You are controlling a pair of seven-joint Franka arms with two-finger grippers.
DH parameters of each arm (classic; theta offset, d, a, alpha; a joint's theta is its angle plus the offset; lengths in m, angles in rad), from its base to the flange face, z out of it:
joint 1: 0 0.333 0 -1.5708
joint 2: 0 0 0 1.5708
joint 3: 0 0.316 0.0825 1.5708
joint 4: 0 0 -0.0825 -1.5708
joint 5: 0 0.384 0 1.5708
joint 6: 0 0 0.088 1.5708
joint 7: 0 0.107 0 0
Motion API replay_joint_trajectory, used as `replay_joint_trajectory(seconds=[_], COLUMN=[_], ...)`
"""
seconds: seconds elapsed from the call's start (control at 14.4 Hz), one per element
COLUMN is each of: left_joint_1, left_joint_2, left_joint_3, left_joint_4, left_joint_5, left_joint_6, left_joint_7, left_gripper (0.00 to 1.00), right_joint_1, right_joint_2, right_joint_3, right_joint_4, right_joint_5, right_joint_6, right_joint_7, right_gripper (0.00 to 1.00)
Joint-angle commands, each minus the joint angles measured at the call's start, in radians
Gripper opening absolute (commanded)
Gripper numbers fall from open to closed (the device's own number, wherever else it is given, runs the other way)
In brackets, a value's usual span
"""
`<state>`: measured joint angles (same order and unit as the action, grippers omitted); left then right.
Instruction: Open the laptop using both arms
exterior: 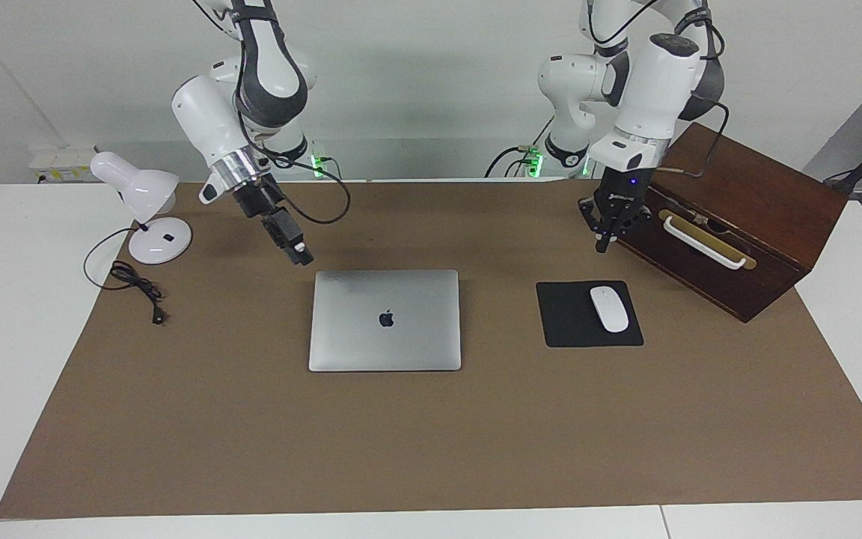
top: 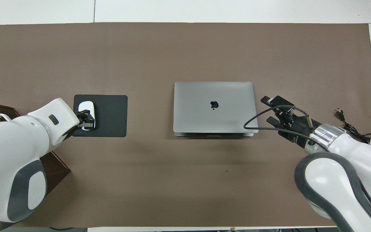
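I see a laptop (exterior: pixel 384 320) with a smooth matt metal lid, a glossy dark wooden box (exterior: pixel 738 217), a shiny white plastic mouse (exterior: pixel 608 308) on its matt black pad (exterior: pixel 567 318), and matt brown paper (exterior: pixel 431 442) covering the table.

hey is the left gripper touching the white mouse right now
Apart. In the facing view the left gripper hangs in the air beside the wooden box, with bare mat between it and the mouse. The overhead view only makes them overlap.

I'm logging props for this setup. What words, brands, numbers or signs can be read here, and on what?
No words or numbers can be read.
Dark apple logo, no lettering: on the closed lid of the laptop.
Mouse, mouse pad, lamp, wooden box: no readable markings.
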<state>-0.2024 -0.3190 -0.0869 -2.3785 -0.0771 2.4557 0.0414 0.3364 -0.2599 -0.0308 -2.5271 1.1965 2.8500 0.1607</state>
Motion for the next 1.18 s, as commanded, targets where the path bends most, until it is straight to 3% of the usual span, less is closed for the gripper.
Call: replay_joint_trajectory(seconds=[0.0, 0.35, 0.77, 0.9, 1.11], left_joint_1=[-0.061, -0.164, -0.290, -0.330, -0.385], left_joint_2=[-0.064, -0.039, 0.138, 0.191, 0.212], left_joint_3=[0.013, 0.016, 0.016, 0.016, 0.016], left_joint_4=[-0.146, -0.275, -0.347, -0.361, -0.370], left_joint_5=[-0.020, -0.018, -0.020, -0.020, -0.020], left_joint_6=[0.161, 0.425, 0.787, 0.867, 0.907], left_joint_7=[0.023, 0.023, 0.021, 0.018, 0.021], left_gripper=[0.00, 0.00, 0.00, 0.00, 0.00], right_joint_1=[0.084, 0.203, 0.254, 0.251, 0.254], right_joint_2=[-0.022, -0.018, 0.050, 0.074, 0.117], right_joint_3=[0.000, 0.000, 0.000, -0.001, 0.000], right_joint_4=[-0.062, -0.085, -0.084, -0.078, -0.050], right_joint_5=[0.102, 0.349, 0.608, 0.670, 0.693], right_joint_6=[0.098, 0.222, 0.247, 0.241, 0.241], right_joint_7=[-0.056, -0.239, -0.473, -0.547, -0.579], right_gripper=[0.97, 0.97, 0.97, 0.97, 0.97])
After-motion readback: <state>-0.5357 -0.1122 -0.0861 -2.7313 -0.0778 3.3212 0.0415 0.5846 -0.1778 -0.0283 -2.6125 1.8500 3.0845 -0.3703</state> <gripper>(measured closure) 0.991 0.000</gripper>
